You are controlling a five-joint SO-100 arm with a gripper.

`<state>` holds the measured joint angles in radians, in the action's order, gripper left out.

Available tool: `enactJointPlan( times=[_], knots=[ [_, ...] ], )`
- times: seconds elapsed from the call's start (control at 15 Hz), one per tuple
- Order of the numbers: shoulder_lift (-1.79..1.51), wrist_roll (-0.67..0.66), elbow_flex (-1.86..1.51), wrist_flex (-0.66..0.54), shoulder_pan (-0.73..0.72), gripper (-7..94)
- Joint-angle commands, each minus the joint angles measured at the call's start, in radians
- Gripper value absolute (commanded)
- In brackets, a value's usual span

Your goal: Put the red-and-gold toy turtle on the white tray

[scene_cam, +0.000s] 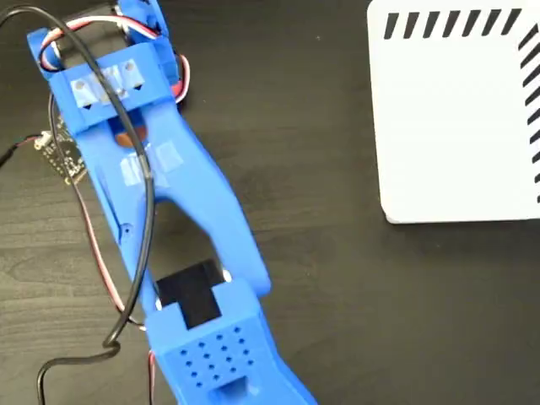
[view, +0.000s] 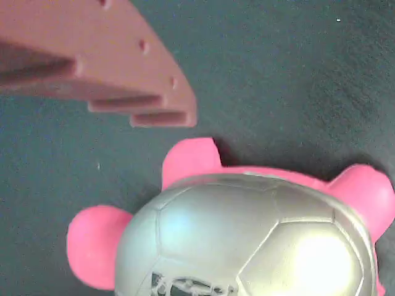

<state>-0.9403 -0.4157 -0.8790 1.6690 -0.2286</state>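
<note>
The wrist view is filled by the toy turtle (view: 247, 240), seen close up on the dark table: a shiny domed shell with a black mark at its lower edge, and pink-red feet and rim. One finger (view: 123, 74) reaches in from the upper left, and a strip of table separates it from the turtle. The second finger is out of frame and nothing presses against the first, so the gripper (scene_cam: 139, 25) reads as open. In the fixed view the blue arm (scene_cam: 186, 219) covers the turtle. The white tray (scene_cam: 456, 126), with black stripes on its edges, lies at the upper right.
The blue arm runs diagonally from the bottom middle to the upper left of the fixed view, trailing black and red cables (scene_cam: 126, 278). A small circuit board (scene_cam: 59, 156) sits at its left. Dark table (scene_cam: 321, 253) separates the arm from the tray.
</note>
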Motion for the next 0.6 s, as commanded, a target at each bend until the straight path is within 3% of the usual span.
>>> enactJointPlan(
  times=[0.0, 0.53],
  knots=[
    [-0.014, -0.009, 0.028, -0.003, -0.014, 67],
    [0.060, -0.009, 0.026, -0.054, -0.002, 67]
  ],
)
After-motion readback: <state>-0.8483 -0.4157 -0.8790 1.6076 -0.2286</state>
